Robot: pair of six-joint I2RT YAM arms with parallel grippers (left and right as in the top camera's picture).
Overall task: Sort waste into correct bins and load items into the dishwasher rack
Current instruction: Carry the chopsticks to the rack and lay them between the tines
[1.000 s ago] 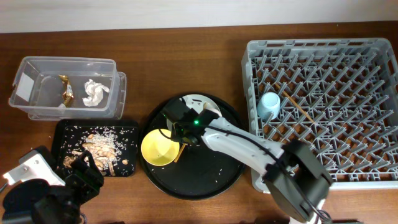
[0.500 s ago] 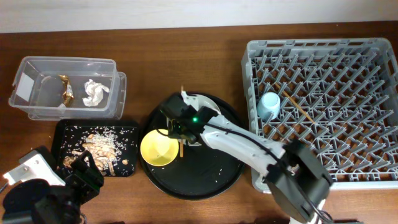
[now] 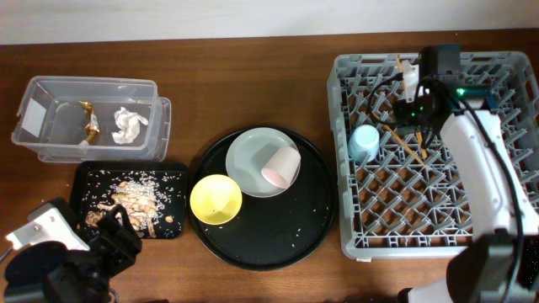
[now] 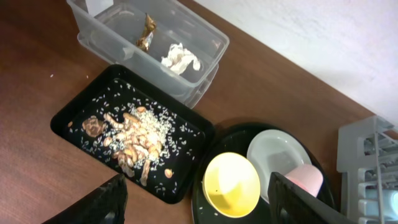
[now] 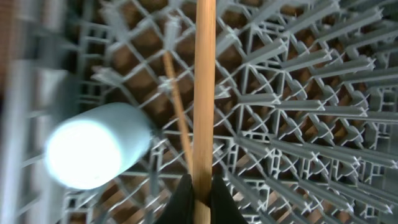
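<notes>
My right gripper [image 3: 409, 87] is shut on a wooden chopstick [image 5: 204, 87] and holds it above the back of the grey dishwasher rack [image 3: 472, 181]. A second chopstick [image 5: 178, 109] lies in the rack beside the light blue cup [image 3: 364, 143], which also shows in the right wrist view [image 5: 93, 146]. The grey-green plate [image 3: 253, 151] carries the pink cup, lying on its side. The yellow bowl [image 3: 216, 199] stands next to it. My left gripper [image 4: 198, 186] is open and empty, raised at the front left.
The plate, cup and bowl rest on a round black tray [image 3: 278, 240]. The clear tub [image 3: 59, 139] holds a white tissue [image 3: 128, 124] and a gold wrapper [image 3: 90, 120]. The shallow black tray [image 3: 173, 172] holds food scraps and rice [image 3: 135, 198].
My right arm has swung from the round tray to above the rack, carrying the chopstick. The plate and pink cup are now uncovered. The left arm has not moved.
</notes>
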